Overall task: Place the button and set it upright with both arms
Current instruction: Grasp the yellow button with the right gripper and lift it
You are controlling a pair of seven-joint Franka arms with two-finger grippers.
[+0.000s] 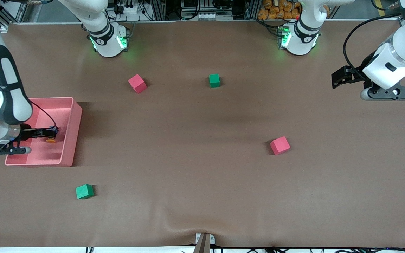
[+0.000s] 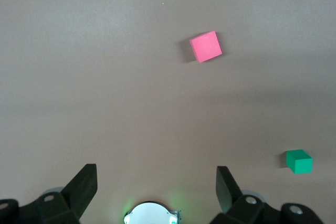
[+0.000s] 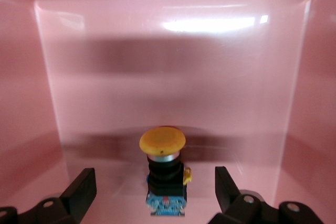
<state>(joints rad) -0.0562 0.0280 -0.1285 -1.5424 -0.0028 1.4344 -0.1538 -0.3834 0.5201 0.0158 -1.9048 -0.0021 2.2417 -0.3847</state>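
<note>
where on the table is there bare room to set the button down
Widest bare patch: mid-table, bordered by the pink bin, green cube and red cube. Crowded: inside the bin, where the open right gripper straddles the button.

Right gripper point(image 3: 152, 190) lowered, fingers spread wide, nothing held. Left gripper point(image 2: 156, 184) raised at table's end, fingers likewise apart, empty, waiting.

A: Access to the button point(image 3: 163, 174)? Pink bin point(image 1: 71, 140) walls closed in around it; right gripper point(image 3: 155, 190) fingers stood wide, one either side, not touching.

B: Left gripper point(image 2: 156, 184) open over bare table.
</note>
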